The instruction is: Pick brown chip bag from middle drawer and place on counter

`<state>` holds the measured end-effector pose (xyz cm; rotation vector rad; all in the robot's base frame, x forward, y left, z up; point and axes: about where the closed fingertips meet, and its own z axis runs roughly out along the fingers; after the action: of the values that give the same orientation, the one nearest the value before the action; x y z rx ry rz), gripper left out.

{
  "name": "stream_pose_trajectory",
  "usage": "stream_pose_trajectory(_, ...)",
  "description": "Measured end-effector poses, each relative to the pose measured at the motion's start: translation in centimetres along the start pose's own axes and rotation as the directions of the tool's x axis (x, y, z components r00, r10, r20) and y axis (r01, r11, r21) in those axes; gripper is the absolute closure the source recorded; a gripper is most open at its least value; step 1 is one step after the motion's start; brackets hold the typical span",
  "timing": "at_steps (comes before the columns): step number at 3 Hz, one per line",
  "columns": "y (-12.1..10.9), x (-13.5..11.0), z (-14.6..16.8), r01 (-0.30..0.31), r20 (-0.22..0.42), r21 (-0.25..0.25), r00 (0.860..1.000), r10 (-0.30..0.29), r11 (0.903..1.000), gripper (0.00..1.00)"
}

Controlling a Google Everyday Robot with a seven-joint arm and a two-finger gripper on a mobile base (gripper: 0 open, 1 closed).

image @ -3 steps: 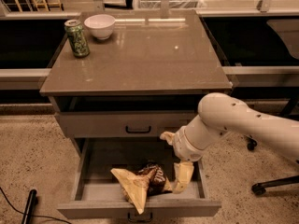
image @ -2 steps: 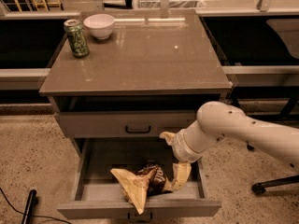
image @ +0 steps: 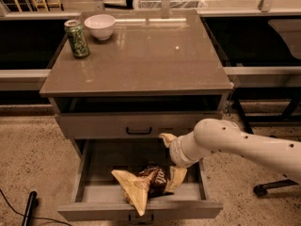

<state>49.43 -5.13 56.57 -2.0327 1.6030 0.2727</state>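
The brown chip bag (image: pixel 149 181) lies crumpled on the floor of the open middle drawer (image: pixel 96 173), dark face up, with a pale tan corner hanging over the drawer's front edge. My gripper (image: pixel 169 158) reaches into the drawer from the right, just right of the bag. Its fingers are spread open: one finger (image: pixel 166 138) points up near the upper drawer front, and the other (image: pixel 178 176) rests against the bag's right side. The counter (image: pixel 150 55) is the glossy grey-brown top above.
A green can (image: pixel 77 38) and a white bowl (image: pixel 99 26) stand at the counter's back left. The upper drawer front (image: pixel 136 125) with its black handle is shut above the open drawer. A chair base (image: pixel 263 188) stands on the floor at right.
My arm has lowered and shifted slightly left toward the bag. The bag has not moved.
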Motion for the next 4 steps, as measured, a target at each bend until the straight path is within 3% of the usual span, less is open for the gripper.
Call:
stream_pose_trajectory(1,0.3,-0.3,1.8,0.042,0.042,-0.061,0.998,-0.040,0.9973,0.00)
stream_pose_trajectory(2,2.2,-0.1,6.4,0.149,0.096,-0.121,0.986,-0.137,0.9814,0.00)
stream_pose_trajectory(3,3.1,0.5,9.9,0.238,0.129,-0.109,0.966,-0.224,0.9652,0.09)
stream_pose_trajectory(4,3.1,0.0,11.6,0.288,0.135,-0.086,0.952,-0.276,0.9536,0.27)
